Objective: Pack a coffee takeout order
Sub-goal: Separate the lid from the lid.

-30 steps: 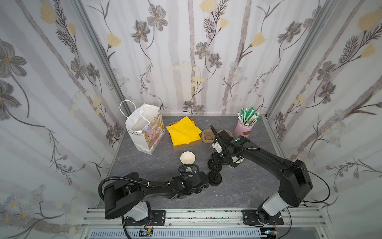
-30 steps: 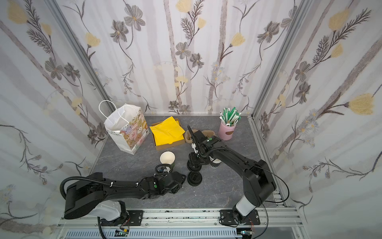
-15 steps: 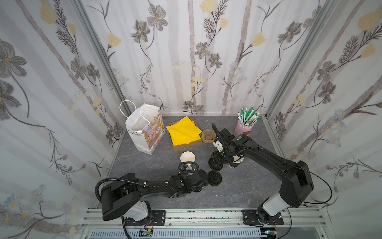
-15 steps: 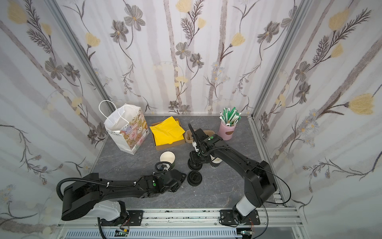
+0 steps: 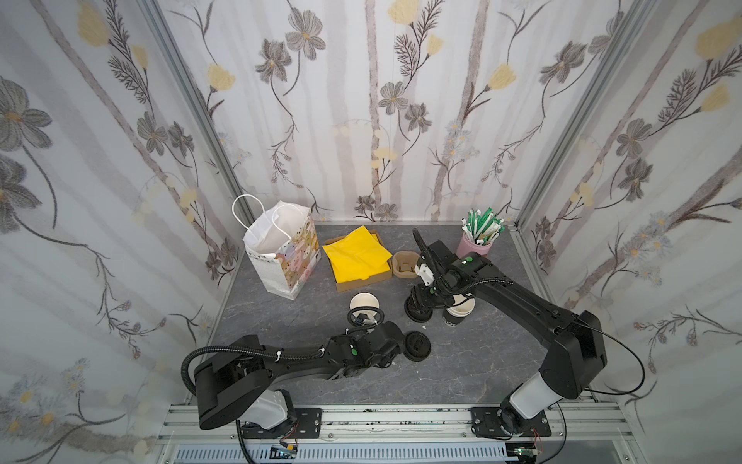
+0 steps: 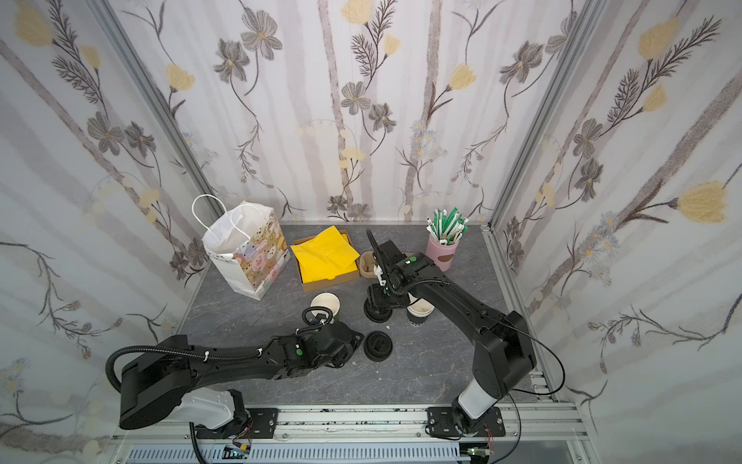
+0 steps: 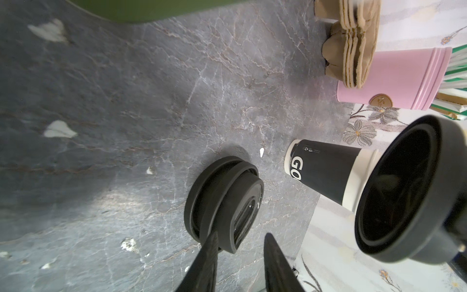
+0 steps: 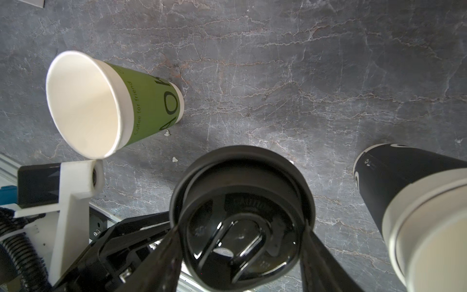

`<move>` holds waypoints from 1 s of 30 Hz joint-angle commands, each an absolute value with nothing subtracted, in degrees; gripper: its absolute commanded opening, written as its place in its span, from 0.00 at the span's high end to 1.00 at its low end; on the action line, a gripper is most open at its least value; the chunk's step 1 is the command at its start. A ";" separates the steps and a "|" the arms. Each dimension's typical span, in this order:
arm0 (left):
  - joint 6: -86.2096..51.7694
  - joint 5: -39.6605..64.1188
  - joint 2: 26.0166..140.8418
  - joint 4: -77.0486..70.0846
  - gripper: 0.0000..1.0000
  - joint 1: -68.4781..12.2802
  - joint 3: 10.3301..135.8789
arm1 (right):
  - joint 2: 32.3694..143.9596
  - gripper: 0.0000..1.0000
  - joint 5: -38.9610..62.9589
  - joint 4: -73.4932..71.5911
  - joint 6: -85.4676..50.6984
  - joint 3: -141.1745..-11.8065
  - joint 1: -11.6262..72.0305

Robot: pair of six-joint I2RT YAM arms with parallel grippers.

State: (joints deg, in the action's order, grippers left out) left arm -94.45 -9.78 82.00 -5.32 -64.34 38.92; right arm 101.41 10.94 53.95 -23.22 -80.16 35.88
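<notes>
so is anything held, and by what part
Right gripper holds a black lid by its rim, both sides. Left gripper at a second lid: not holding it.

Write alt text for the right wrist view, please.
The right end effector grips a round black lid by its rim over the grey marbled table. An open, lidless green paper cup and a stack of black cups stand on the table beyond it, well apart.
</notes>
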 commanded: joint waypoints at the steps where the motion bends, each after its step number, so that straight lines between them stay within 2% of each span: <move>1: -91.14 -8.54 81.76 -4.64 0.67 -63.81 41.01 | 102.13 0.47 9.86 54.47 -22.14 -81.66 35.66; 15: -85.00 -8.19 77.38 0.09 0.67 -62.36 44.81 | 102.42 0.47 8.35 56.45 -23.15 -84.02 35.51; 30: -70.96 -1.96 73.26 2.35 0.67 -57.94 50.26 | 103.28 0.47 4.94 62.11 -27.69 -89.52 35.51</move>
